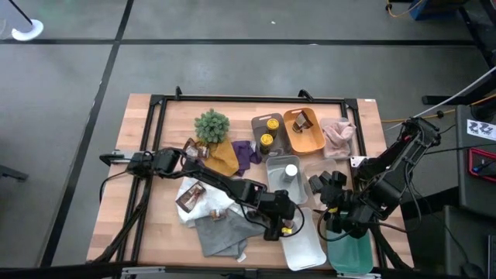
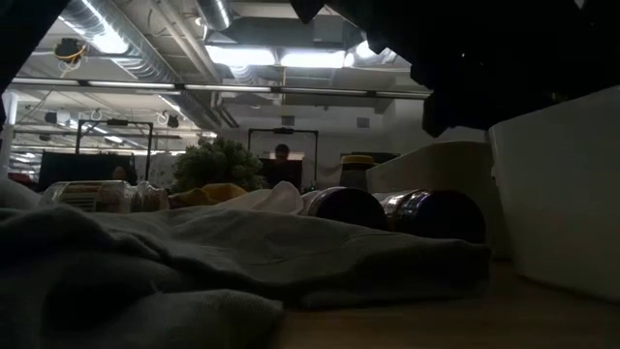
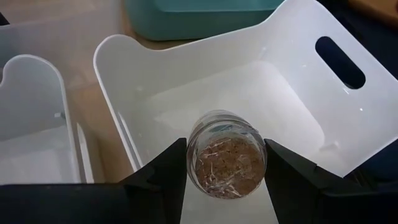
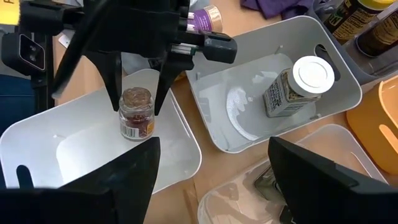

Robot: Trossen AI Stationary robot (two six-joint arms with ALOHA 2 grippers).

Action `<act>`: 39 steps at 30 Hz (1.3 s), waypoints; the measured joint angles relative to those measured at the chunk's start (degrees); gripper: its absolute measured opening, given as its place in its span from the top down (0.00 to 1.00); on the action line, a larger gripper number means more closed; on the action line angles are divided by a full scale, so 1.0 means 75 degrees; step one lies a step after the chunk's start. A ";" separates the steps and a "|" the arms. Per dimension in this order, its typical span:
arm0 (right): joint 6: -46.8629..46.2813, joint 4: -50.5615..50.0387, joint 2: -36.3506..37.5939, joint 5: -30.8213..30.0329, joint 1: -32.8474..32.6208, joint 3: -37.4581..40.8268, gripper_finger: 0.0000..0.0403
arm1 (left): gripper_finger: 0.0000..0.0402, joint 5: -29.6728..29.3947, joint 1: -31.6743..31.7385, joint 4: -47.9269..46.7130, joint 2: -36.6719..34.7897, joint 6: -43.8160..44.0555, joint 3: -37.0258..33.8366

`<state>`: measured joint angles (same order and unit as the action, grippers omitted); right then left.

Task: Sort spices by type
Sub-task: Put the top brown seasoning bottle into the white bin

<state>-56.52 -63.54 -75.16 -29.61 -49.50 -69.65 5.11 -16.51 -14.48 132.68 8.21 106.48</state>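
The left gripper [image 4: 138,93] pinches a small glass spice bottle [image 4: 136,113] between its two dark fingers, holding it upright just inside the white tray [image 4: 74,149], near that tray's rim on the side facing the grey tray [image 4: 339,74]. In the right wrist view the bottle's base sits low over the white tray's floor; whether it touches cannot be told. The rest of the white tray's floor is bare, with open room from the bottle toward the handle slot [image 3: 339,62] at the far end wall. A narrow strip of wooden table [image 4: 186,99] separates the white tray from the grey tray.

The bottle is clear glass with brownish flaked contents and a red and yellow label low on its side.

In the grey tray beside the white tray stands a white-capped jar [image 4: 292,87], upright. The right gripper [image 1: 343,221] hangs with its fingers spread wide, holding nothing, on the side of the white tray away from the left arm, above a teal tray [image 1: 350,252].
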 joint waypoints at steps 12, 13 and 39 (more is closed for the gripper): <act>0.0001 0.0858 -0.0898 0.0415 -0.0006 -0.0003 0.26 | 0.59 0.0003 0.0000 0.0004 0.0003 -0.0122 0.0000; 0.0005 0.0873 -0.1068 0.0508 -0.0006 -0.0003 0.26 | 0.59 0.0004 0.0000 0.0006 0.0003 -0.0120 0.0000; -0.0490 0.2327 -0.3857 -0.0078 -0.0003 -0.0009 0.26 | 0.59 0.0020 -0.0006 -0.0029 0.0003 -0.0133 -0.0012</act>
<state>-60.19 -46.09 -104.08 -30.19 -49.52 -69.71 5.26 -16.56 -14.70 132.70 7.21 106.39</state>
